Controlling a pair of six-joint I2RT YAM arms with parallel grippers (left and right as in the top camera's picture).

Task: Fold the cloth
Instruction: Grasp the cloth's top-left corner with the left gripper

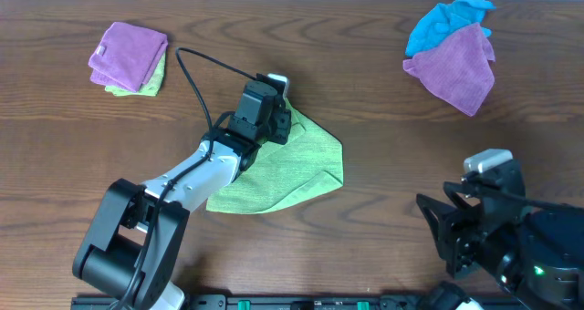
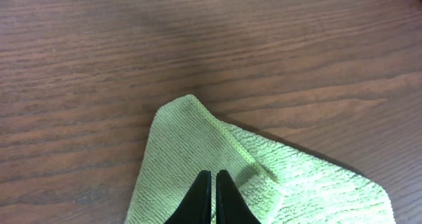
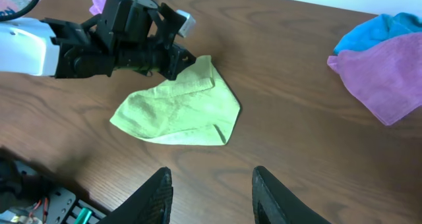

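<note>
Cloth (image 1: 301,169) lies flat on table (image 1: 365,91), about mid-table, a bit L of centre. It's doubled over into a rough triangle w/ one point toward the far edge and the wide end toward the near-L. In the R wrist view a turned-over layer shows along its R side, w/ a paler underside strip at the near edge.

Left hand (image 1: 285,123) is down at the cloth's far corner, arm reaching in from near-L. L wrist view: fingers (image 2: 203,194) are pressed together, barely a slit between them, tips on the green fabric just short of the rounded corner. A raised fold ridge runs off to the R of the tips. Can't tell whether any fabric is pinched between them. R wrist view has the same hand (image 3: 181,64) sitting right at that corner.

Right hand (image 3: 211,197) is partly open w/ nothing between the fingers. It hangs over bare table near the front-R, well apart from the cloth.

Far-R of table: blue cloth (image 1: 447,23) crumpled, w/ a purple cloth (image 1: 456,68) lying partly over it, both loose and unfolded. Far-L: a folded pile (image 1: 128,59), purple on top, green edge showing under its near-R side. Both groups sit well clear of the cloth.
</note>
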